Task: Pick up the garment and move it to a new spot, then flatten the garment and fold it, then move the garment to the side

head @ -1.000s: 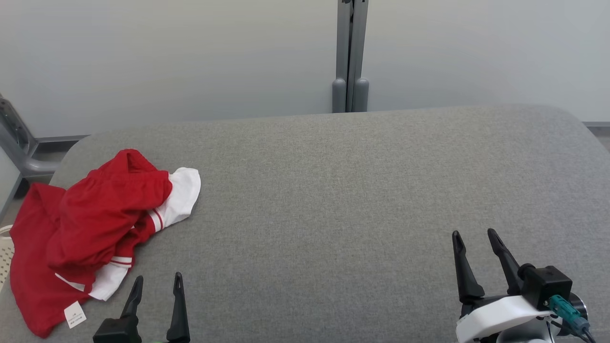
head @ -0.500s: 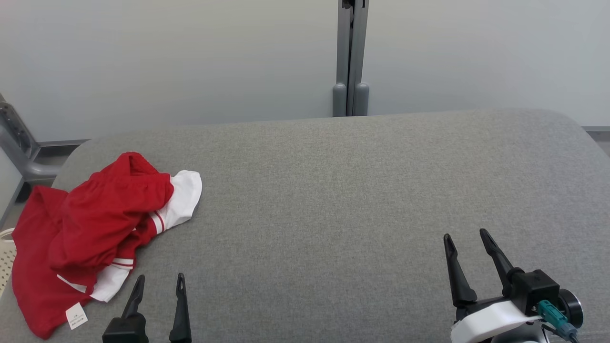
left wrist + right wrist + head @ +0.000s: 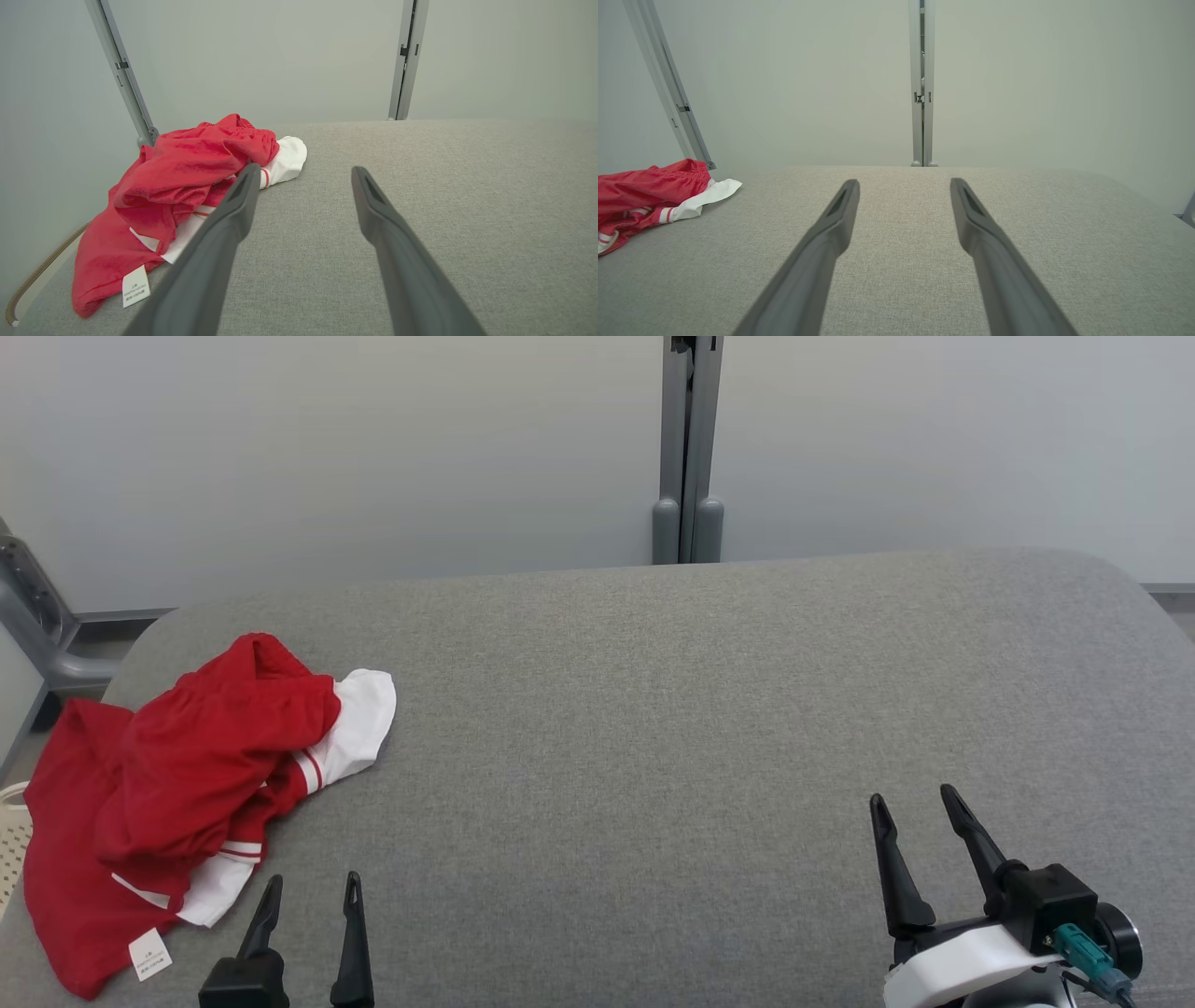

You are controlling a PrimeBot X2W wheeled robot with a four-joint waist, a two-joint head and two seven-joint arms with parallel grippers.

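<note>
A crumpled red and white garment [image 3: 177,784] lies in a heap at the left end of the grey padded table [image 3: 653,709], part of it hanging over the left edge. Its white label faces up near the front. In the left wrist view the garment [image 3: 187,182] lies ahead and to the left. My left gripper [image 3: 313,891] stands open just in front of and to the right of the heap, touching nothing. Far across the table at the lower right, my right gripper [image 3: 915,798] is open and empty. The right wrist view catches the garment [image 3: 649,191] at its far left.
A grey metal post [image 3: 686,448] rises behind the table's far edge against a pale wall. A grey frame leg [image 3: 37,616] stands at the left. A perforated white basket rim [image 3: 9,831] shows below the table's left edge.
The head camera tilted slightly in the first half second, shifting the whole picture. Both grippers held almost still. The garment has not moved.
</note>
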